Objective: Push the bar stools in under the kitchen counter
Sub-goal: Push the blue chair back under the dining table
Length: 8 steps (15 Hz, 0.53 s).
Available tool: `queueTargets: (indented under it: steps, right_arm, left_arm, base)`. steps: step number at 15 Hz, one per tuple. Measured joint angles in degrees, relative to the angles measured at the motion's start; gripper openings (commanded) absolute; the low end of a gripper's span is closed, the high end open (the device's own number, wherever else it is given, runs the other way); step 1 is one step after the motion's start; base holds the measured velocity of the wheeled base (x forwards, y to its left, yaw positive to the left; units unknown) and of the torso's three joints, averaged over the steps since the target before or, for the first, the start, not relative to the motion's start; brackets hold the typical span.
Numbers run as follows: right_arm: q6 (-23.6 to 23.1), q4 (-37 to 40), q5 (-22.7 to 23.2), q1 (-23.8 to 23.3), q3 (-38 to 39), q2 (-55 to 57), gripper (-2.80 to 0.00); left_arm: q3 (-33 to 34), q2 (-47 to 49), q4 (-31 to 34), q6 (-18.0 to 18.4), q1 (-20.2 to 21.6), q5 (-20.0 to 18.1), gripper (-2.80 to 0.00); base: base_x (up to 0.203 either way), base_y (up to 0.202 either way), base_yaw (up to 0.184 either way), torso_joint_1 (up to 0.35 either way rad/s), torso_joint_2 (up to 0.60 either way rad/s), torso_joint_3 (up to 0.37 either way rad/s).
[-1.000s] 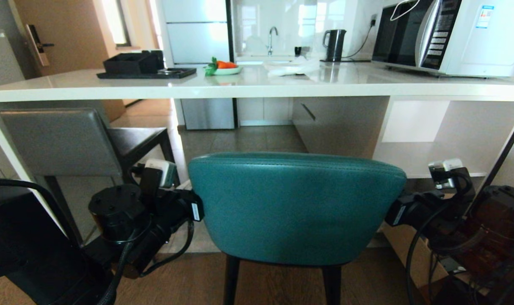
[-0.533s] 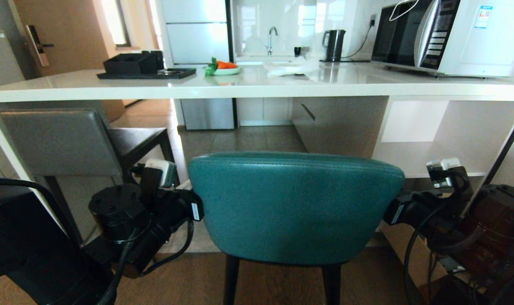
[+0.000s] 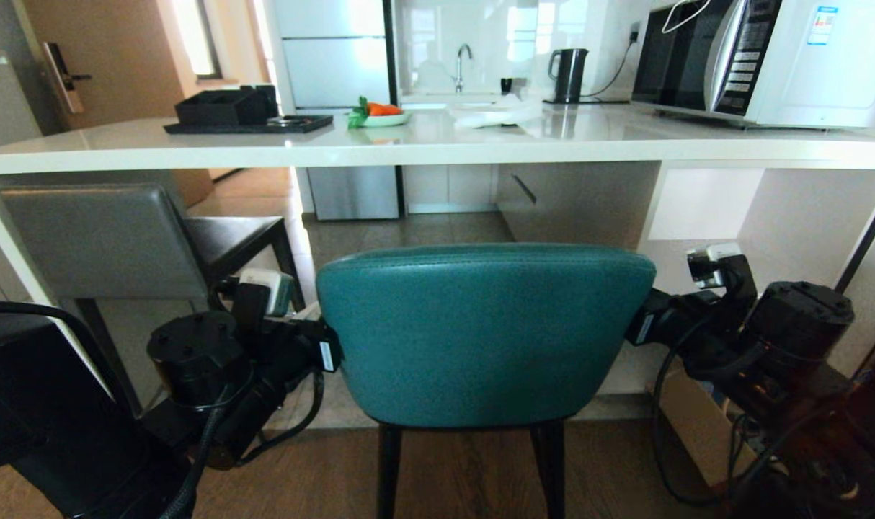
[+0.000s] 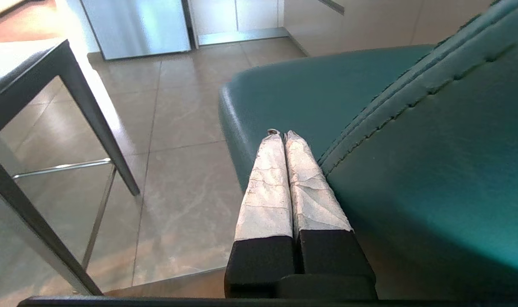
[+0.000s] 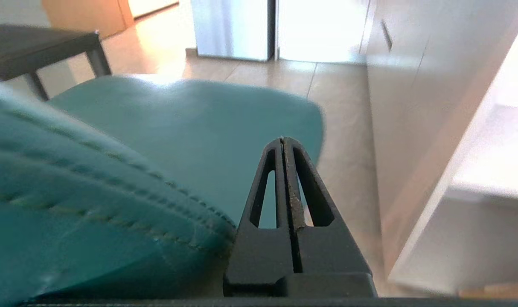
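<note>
We are in the middle of sliding the teal bar stool (image 3: 481,335) toward the kitchen counter (image 3: 423,148), with our two arms bracketing its backrest. Our left gripper (image 4: 283,135) rests against the backrest's left edge, its taped fingers (image 4: 265,187) pressed together and empty. Our right gripper (image 5: 283,140) sits against the right edge, its black fingers likewise together, clamping nothing.

The teal stool stands in front of the counter's open middle bay, its back short of the thick white edge. From the wrist views, the seat (image 4: 310,89) reaches forward over the tiled floor. We judge it only partly tucked in.

Next, we judge, comes an even forward push from both sides, so the stool travels straight and does not swing toward the white shelving (image 3: 754,259) on the right.

The teal stool has a rounded leather back with a stitched seam along the top, and thin black legs (image 3: 388,468). The dark grey bar stool (image 3: 102,241), boxy-backed with square dark legs, stands to the left beside the counter's white end panel (image 3: 9,238), its seat already beneath the worktop.
</note>
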Motion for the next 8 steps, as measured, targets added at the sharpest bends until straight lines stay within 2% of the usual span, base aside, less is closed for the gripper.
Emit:
queueTargets:
  steps: [3,8]
  right_arm:
    - [0.14,-0.97,-0.04,0.30,-1.79,3.17,-2.80]
    - [0.12,-0.69,0.16,-0.83,0.39,4.45,-2.80]
  left_arm:
    - [-0.13,0.11,0.01,0.01,-0.02,-0.09,-2.80]
    - [-3.15,0.63,0.65,0.00,0.72,-0.68,-2.80]
  base:
    - [0.000,0.000,0.000,0.000,0.00,0.000]
    - [0.000,0.000,0.000,0.000,0.00,0.000]
